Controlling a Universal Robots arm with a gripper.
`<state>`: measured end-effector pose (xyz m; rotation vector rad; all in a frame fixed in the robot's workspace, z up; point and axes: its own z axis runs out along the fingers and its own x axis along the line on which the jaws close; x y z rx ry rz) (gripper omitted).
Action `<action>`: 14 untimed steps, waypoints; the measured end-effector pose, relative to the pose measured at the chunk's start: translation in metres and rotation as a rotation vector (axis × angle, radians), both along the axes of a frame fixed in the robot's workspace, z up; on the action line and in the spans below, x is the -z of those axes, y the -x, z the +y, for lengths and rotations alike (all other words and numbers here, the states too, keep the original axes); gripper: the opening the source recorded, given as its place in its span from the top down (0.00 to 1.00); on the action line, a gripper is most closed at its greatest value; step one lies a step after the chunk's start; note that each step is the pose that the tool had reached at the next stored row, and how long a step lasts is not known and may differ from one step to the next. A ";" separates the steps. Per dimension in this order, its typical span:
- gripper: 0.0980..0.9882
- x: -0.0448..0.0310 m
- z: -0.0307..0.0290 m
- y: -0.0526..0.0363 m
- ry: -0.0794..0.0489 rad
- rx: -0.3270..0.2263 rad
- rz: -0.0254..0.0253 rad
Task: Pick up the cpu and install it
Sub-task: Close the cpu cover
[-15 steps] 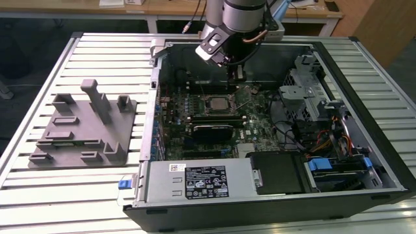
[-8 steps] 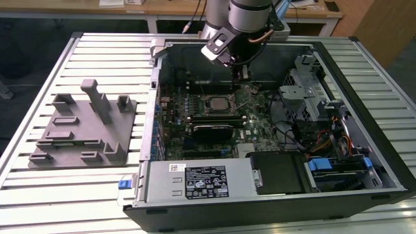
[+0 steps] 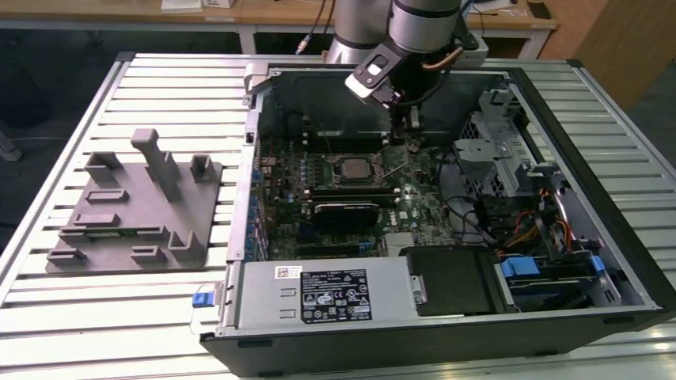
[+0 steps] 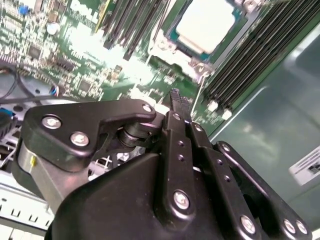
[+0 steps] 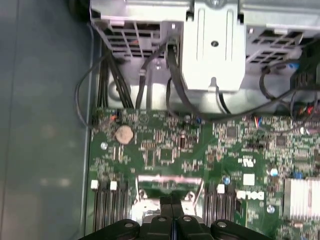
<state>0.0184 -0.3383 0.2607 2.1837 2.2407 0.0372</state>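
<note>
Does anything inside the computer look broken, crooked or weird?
Nothing stands out. The cpu sits flat and straight in its socket on the green board. The gripper hovers shut just beside it, holding nothing. No spill or break shows.

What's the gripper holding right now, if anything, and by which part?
Nothing. The gripper is shut and empty above the motherboard; the cpu lies in its socket, apart from it.
</note>
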 end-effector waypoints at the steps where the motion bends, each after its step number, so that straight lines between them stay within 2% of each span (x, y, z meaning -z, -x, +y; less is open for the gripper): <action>1: 0.99 0.0000 0.0000 -0.0027 0.000 0.000 0.0000; 14: 0.99 -0.0001 0.0000 -0.0371 0.000 0.000 0.0002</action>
